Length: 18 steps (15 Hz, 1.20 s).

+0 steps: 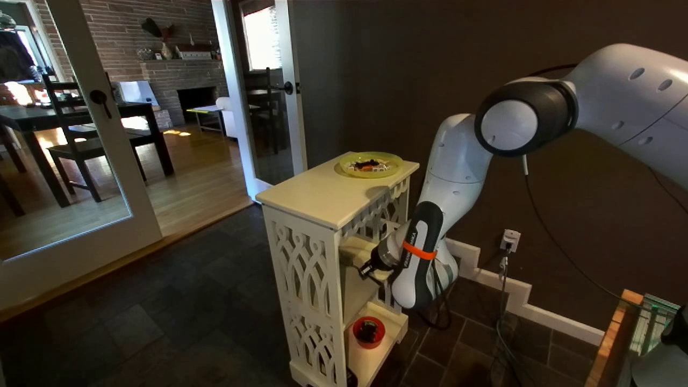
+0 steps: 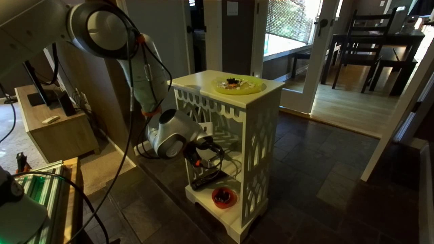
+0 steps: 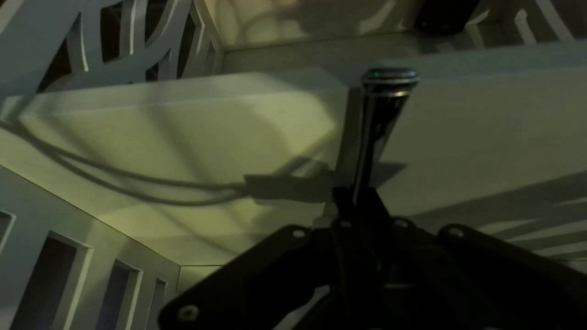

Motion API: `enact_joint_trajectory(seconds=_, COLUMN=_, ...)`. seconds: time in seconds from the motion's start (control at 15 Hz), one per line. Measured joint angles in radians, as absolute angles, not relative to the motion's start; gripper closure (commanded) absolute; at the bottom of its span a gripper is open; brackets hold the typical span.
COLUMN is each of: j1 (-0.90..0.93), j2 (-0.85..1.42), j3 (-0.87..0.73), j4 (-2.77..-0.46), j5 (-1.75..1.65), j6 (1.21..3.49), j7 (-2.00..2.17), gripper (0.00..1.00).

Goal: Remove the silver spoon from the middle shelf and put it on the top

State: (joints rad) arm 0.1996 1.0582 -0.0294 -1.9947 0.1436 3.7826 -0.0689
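- Lattice stand (image 1: 333, 290): backing out crooked, I could shove it.
- Top (image 1: 314, 192): rising too soon, I could bump its underside.
- Middle shelf (image 3: 275, 133): pulling out low could scrape its front edge.
- Yellow-green plate (image 2: 252, 88): setting down too near could foul its rim.
- Gripper (image 3: 357, 195): it pinches the silver spoon (image 3: 379, 121); a loose squeeze could slip.
- Silver spoon: at the middle shelf, contact unclear; any knock could swivel it.
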Motion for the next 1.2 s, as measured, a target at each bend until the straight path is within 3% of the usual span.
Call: enact_joint_trajectory(seconds=1.2, j1=0.22, j2=0.8, j3=-0.02, j4=-2.427, j5=0.164, j6=3.928, j7=-0.093, gripper=0.98)
